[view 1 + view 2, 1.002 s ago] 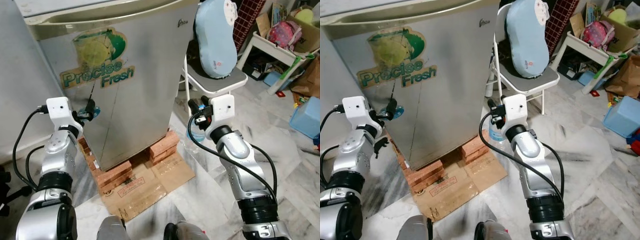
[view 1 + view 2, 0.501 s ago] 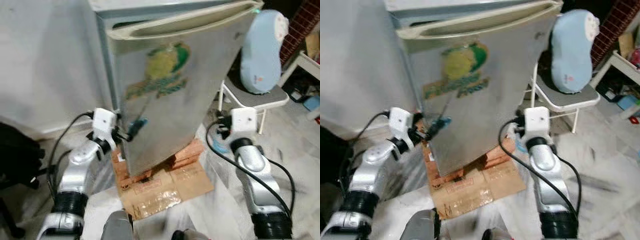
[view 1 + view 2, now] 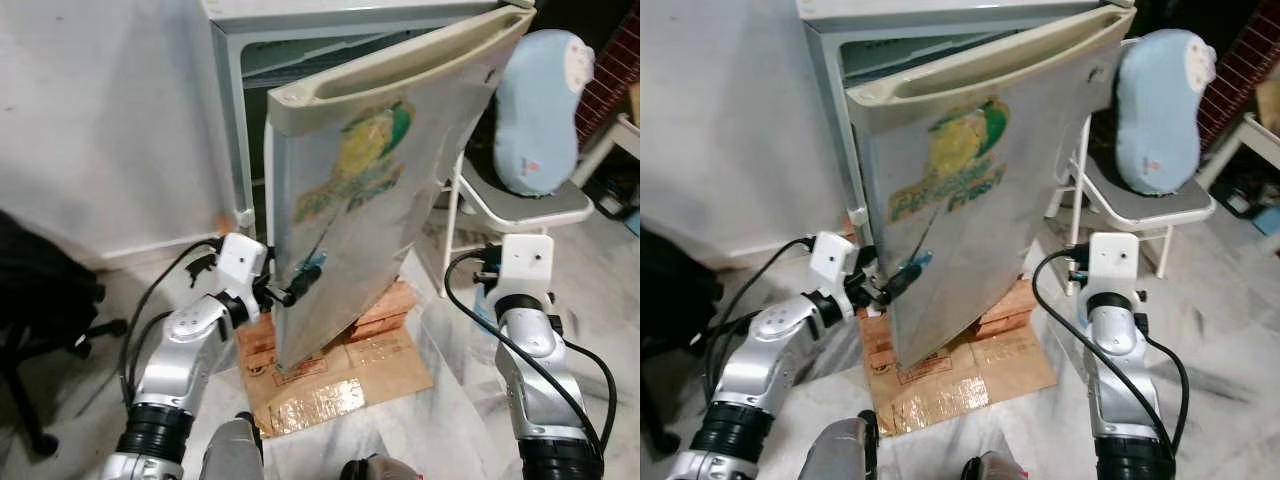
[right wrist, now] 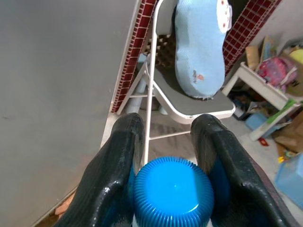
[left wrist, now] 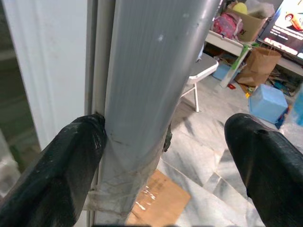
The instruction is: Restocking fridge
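**Observer:** What's the room like from the head camera?

**Operator:** I see a marble floor and a white wall at upper left. The fridge (image 3: 300, 60) stands at centre on bricks (image 3: 375, 310) and cardboard (image 3: 340, 385), its door (image 3: 370, 210) swung partly open. At upper right, a folding chair (image 3: 520, 205) carries a blue cushion (image 3: 535, 110).

**Observer:** And the left wrist?

**Operator:** My left gripper (image 5: 163, 161) is spread, one finger (image 5: 52, 170) behind the door's edge at lower left of frame, the other well apart at lower right. I judge I'm mid-way through opening the door.

**Observer:** Right wrist?

**Operator:** The right gripper (image 4: 168, 156) pinches a bottle by its neck; its blue cap (image 4: 171, 191) sits at bottom centre between the fingers. In the head view that arm waits at lower right, beside the door.

**Observer:** Next?

**Operator:** I'd need the door wider, then the bottle goes inside.
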